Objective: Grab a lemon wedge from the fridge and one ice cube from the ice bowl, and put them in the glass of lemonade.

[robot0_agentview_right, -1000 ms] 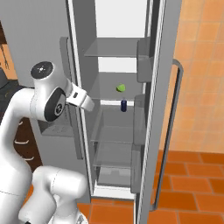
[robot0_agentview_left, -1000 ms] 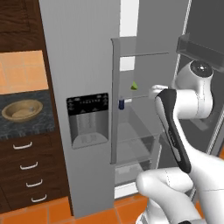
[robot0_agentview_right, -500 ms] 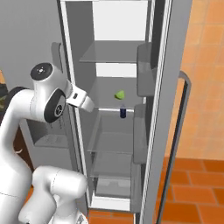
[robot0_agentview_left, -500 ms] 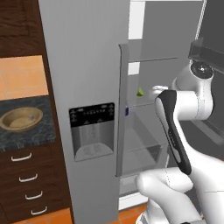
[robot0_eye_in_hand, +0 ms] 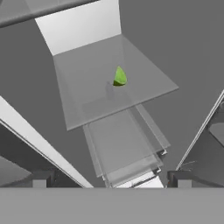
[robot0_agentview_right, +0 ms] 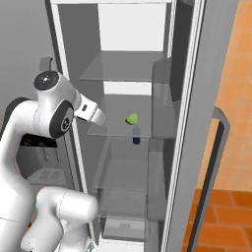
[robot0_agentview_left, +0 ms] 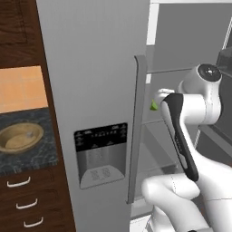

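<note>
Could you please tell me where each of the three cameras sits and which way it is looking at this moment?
Left base view: behind the arm's left, facing the fridge door and the ice bowl; the white arm rises at right.
Right base view: behind its right, looking into the open fridge at the lemon wedge; the arm is at left.
Hand view: on the hand, looking along the open claw at the shelf.
Shared: the lemon wedge shows in all three.

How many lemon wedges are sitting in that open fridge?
1. The lemon wedge lies on a glass shelf about halfway up the fridge, with nothing touching it. Parts of the interior are out of sight, so another could be hidden.
</note>
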